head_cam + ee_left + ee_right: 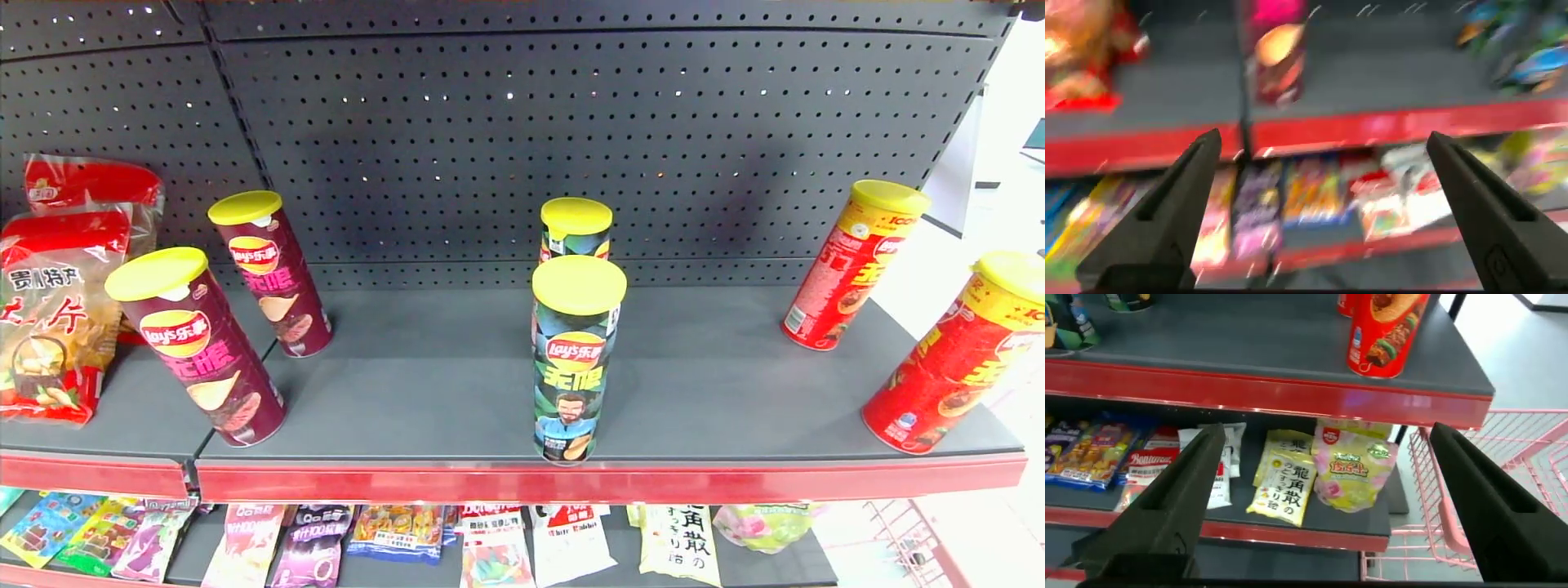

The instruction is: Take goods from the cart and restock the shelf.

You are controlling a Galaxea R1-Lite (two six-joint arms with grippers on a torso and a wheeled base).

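Observation:
The grey shelf [457, 384] with a red front edge carries upright chip cans: two maroon ones [200, 347] at the left, two dark green ones [574, 359] in the middle and two red ones [955, 359] at the right. My left gripper [1323, 137] is open and holds nothing; it faces the shelf's red edge below a maroon can [1278, 57]. My right gripper [1327, 429] is open with nothing in it, in front of the lower shelf, below a red can [1384, 335]. The pink wire cart [1503, 498] stands beside the shelf's right end.
Red snack bags [57, 310] lean at the shelf's far left. The lower shelf holds several snack packets [490, 543], among them yellow and green ones [1323, 469]. The pegboard back wall [522, 139] rises behind the cans. Wide gaps lie between the can groups.

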